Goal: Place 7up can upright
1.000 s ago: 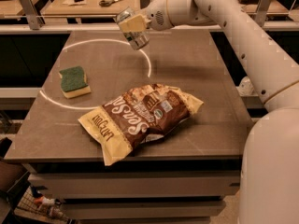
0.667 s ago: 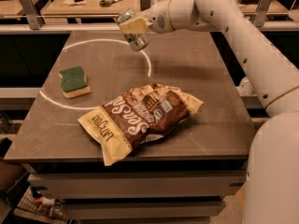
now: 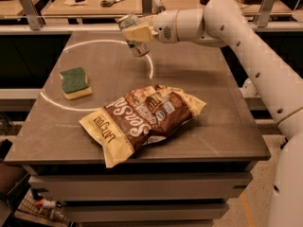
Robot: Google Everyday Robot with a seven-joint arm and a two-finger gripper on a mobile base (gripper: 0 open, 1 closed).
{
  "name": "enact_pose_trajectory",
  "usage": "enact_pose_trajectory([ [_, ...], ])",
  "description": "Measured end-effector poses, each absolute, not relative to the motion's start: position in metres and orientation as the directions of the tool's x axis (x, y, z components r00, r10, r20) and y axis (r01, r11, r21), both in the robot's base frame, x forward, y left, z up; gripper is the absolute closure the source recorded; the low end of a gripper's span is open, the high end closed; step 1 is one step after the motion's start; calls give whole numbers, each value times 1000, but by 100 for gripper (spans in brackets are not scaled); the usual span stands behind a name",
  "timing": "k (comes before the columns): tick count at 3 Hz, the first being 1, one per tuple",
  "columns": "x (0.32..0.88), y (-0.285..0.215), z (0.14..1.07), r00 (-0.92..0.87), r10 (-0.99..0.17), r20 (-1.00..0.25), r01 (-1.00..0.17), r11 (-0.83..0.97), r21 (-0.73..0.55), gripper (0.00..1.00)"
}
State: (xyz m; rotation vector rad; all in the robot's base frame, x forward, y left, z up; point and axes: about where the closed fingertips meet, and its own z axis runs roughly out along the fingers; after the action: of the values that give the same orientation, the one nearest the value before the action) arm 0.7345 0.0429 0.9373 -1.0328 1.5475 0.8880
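Note:
The 7up can [image 3: 134, 38] is a silvery-grey can held tilted in the air above the far middle of the grey table [image 3: 203, 112], its top toward the upper left. My gripper [image 3: 137, 32] is shut on the can, its cream-coloured fingers [image 3: 140, 32] across the can's side. The white arm reaches in from the right. The can is above the table top and does not touch it.
A brown and yellow snack bag [image 3: 142, 119] lies in the middle front of the table. A green and yellow sponge [image 3: 75, 82] lies at the left. A white circle line [image 3: 150, 67] is marked on the table. A bench with scissors [image 3: 112, 2] stands behind.
The gripper with the can has shifted slightly toward the front and a little lower; the can stays tilted. The bag and sponge have not moved.

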Motion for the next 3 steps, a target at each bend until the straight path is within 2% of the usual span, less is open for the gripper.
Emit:
enact_pose_trajectory([
  [3, 719, 37, 933, -85, -114, -990, -939, 342, 42, 100],
])
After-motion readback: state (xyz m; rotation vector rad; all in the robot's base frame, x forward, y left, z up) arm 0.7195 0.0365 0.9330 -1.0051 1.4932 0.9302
